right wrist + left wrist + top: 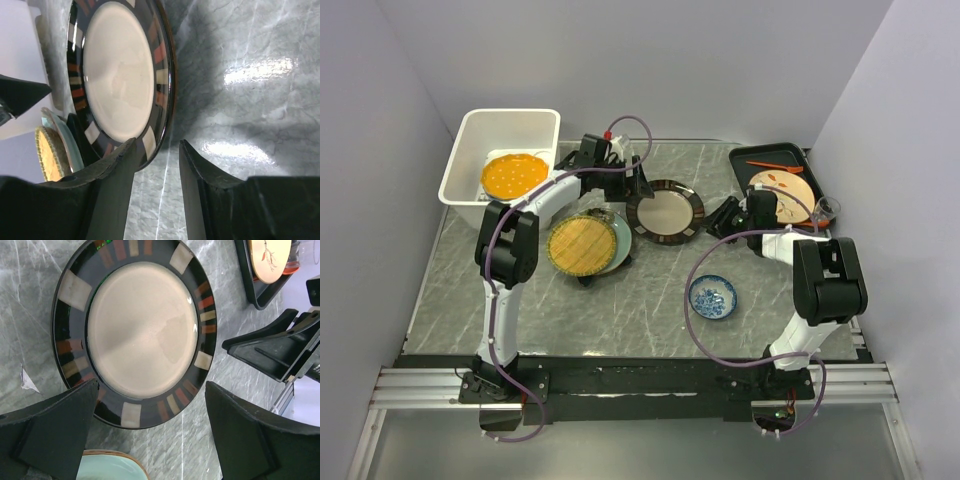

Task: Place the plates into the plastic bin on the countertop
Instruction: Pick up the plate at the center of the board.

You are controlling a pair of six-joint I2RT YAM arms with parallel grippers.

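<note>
Brown plate (pixel 665 211) lies mid-desk (pixel 650 320), bin (pixel 510 133) at its 10 o'clock. Left jaws gape empty above it. Right jaws, half-open, hover beside its 3 o'clock rim. Best to pinch deep, then lift level.

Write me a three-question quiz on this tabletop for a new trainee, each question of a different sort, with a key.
1. True or false: the orange dotted plate lies inside the plastic bin.
2. Short answer: what lies directly under the yellow woven plate?
3. Fill the gap: the tan plate rests on the black ___.

Key: 1 true; 2 the pale green plate; 3 tray.
</note>
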